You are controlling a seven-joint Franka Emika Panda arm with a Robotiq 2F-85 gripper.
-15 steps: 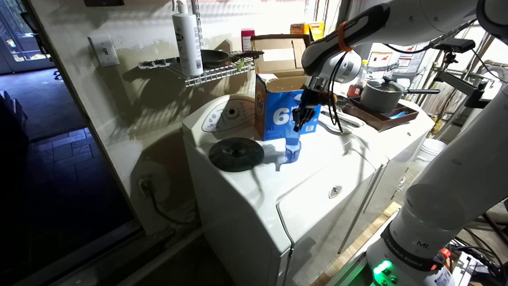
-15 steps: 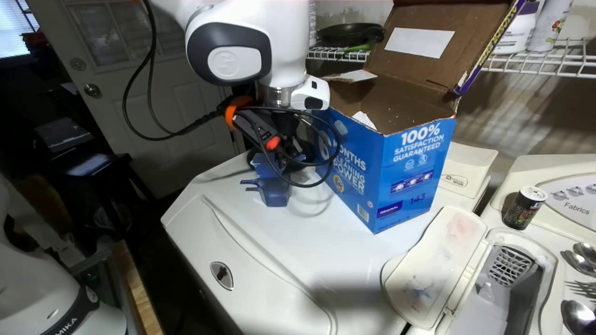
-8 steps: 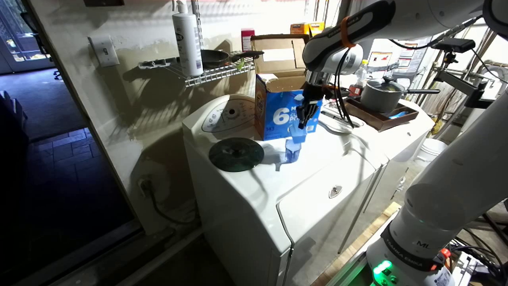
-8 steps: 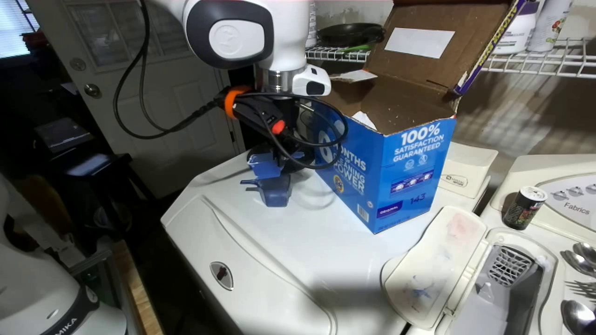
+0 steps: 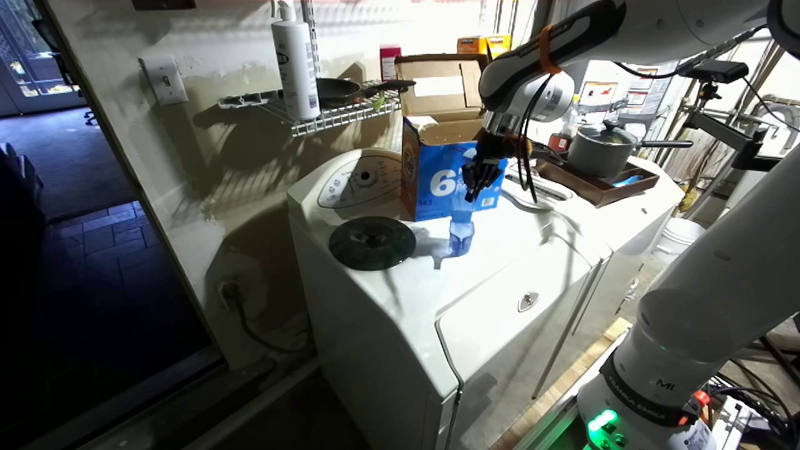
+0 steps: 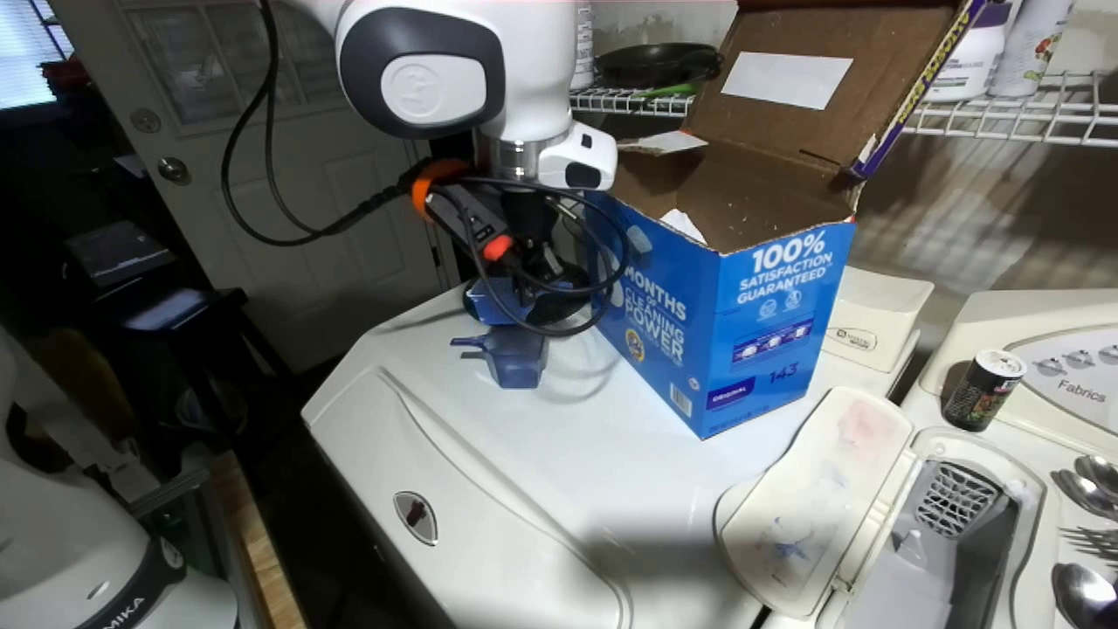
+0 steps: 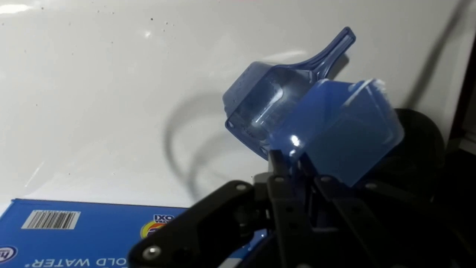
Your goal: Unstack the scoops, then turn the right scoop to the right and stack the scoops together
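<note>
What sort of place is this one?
Probably a home laundry area: a boxy white appliance, a pale rounded control panel marked "Fabrics", and an open blue cardboard box reading "CLEANING POWER".

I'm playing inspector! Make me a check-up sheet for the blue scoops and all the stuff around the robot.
Surface: white laundry machine top, with dark specks in the wrist view.
Job's things: lower scoop stands mouth up; upper scoop is held above it, contact between them unclear.
Clutter: open detergent box, dark round disc.
Tool: shut on the upper scoop.
Cables: black cables loop beside the tool.
Surroundings: wire shelf with frying pan and white pump bottle.
</note>
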